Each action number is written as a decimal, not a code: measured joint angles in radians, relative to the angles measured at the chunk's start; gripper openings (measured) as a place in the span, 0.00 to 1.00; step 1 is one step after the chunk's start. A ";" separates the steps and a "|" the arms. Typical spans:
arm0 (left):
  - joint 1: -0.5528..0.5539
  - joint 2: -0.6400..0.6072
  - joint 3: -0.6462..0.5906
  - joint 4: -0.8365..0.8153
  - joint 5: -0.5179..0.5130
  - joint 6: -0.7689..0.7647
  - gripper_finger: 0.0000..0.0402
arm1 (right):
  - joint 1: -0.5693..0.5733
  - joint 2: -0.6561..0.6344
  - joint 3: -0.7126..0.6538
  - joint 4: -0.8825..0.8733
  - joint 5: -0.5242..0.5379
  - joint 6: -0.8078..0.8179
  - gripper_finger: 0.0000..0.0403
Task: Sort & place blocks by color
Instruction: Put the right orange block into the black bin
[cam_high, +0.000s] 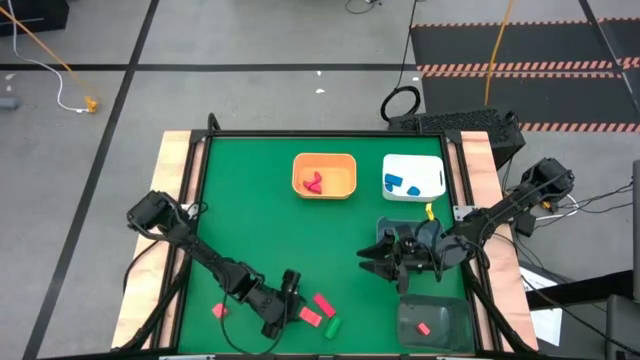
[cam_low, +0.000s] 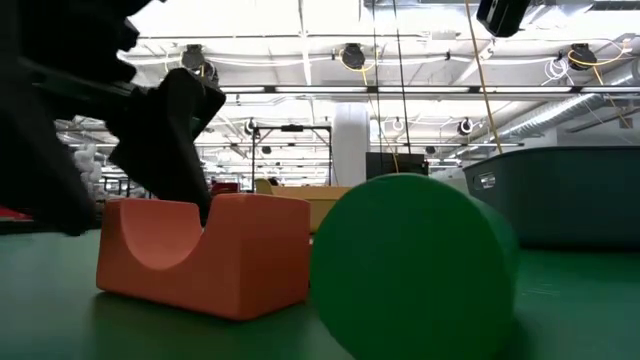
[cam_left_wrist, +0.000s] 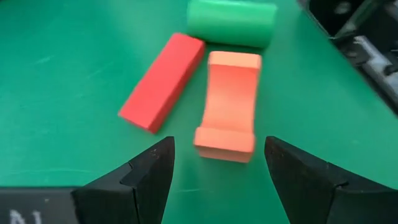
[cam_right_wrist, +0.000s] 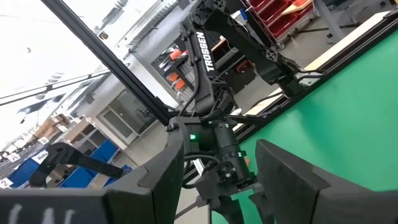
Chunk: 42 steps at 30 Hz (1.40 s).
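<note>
My left gripper (cam_high: 292, 300) (cam_left_wrist: 217, 167) is open and low over the table's near edge. Just ahead of its fingertips lies a salmon-pink arch block (cam_left_wrist: 229, 106) (cam_low: 205, 255) (cam_high: 310, 316), flat on the mat with its hollow up. No touch between finger and block shows. Beside it lie a red bar (cam_left_wrist: 163, 81) (cam_high: 324, 303) and a green cylinder (cam_left_wrist: 231, 22) (cam_low: 410, 265) (cam_high: 332, 327) on its side. Another red piece (cam_high: 218, 311) lies apart, toward the table's left. My right gripper (cam_high: 372, 256) (cam_right_wrist: 217, 180) is open and hovers above the mat on the right.
At the far side stand an orange bin (cam_high: 345, 160) holding red pieces and a white bin (cam_high: 432, 165) holding blue pieces. A grey bin (cam_high: 450, 318) (cam_low: 570, 195) at the near right corner holds one red piece. Bare green mat lies in the middle.
</note>
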 joint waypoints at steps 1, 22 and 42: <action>0.002 0.000 0.000 0.000 -0.006 -0.004 0.62 | 0.000 0.000 0.000 0.000 0.000 0.000 0.47; 0.012 0.017 0.000 0.043 0.036 -0.032 0.62 | 0.000 0.000 0.000 0.000 0.000 -0.011 0.47; 0.021 0.050 0.000 0.090 0.017 -0.026 0.62 | -0.001 0.000 0.000 -0.001 0.002 -0.028 0.47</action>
